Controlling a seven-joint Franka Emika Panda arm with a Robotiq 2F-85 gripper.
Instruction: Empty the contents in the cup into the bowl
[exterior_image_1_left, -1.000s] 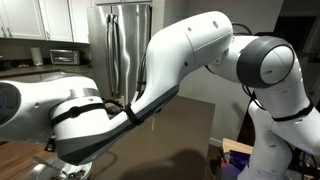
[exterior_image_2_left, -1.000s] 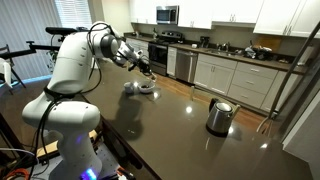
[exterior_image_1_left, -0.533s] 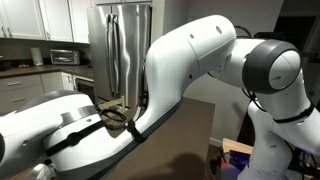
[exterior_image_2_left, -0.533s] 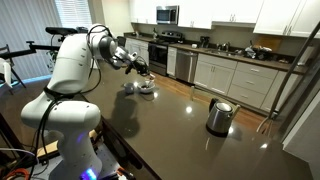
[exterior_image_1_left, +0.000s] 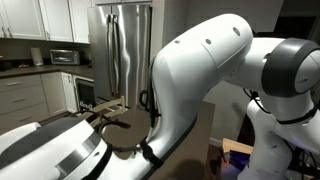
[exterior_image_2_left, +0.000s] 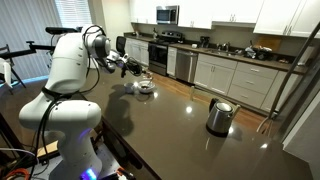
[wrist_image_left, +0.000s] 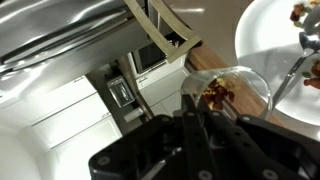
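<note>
One white robot arm reaches out over a dark, glossy kitchen surface. In the wrist view we see its black fingers set narrow and gripping a small clear drinking glass. The glass is tilted and held in the air just beside a wide, shallow, round white bowl. A clump of dark brownish bits sits inside the glass, close to the fingers. A few more brownish bits lie in the bowl at the top edge of the wrist view. The thin grey streak between glass and bowl is the handle of a metal spoon resting in the bowl.

In an exterior view the bowl rests on the surface, with the fingers hanging just above it and to one side. The glass is too small there for us to make out. A steel kettle stands on the same surface, well apart from the bowl. Behind the surface we see a steel range set among white cabinets.

In an exterior view the arm's white shell fills most of the frame. A stainless steel refrigerator stands behind it, and a small toaster oven sits on a counter beside the refrigerator.
</note>
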